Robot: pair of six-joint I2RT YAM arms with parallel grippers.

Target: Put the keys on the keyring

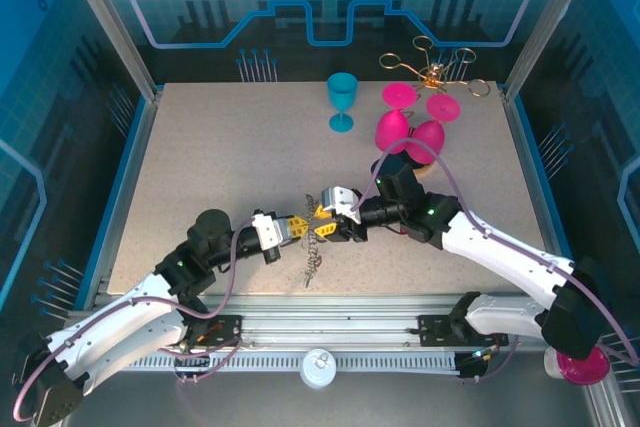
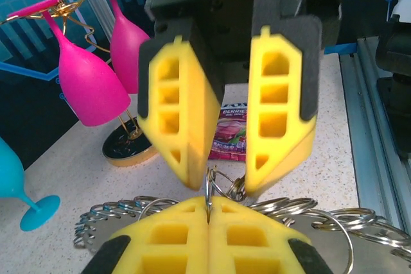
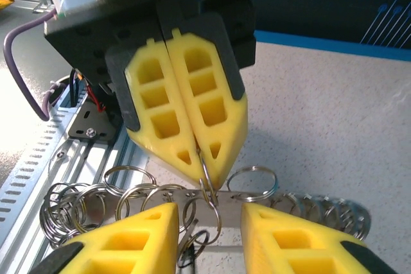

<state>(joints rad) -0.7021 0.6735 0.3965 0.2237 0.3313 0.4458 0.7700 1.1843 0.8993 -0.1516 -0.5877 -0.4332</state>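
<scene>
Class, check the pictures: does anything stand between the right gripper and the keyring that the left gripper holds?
Nothing visible does. The left gripper is shut on a ring of the keyring. The right gripper, open, has a finger on each side of that same ring.

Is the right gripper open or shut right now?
Open. The right gripper shows a clear gap between its yellow fingers, with part of the keyring loose in that gap.
</scene>
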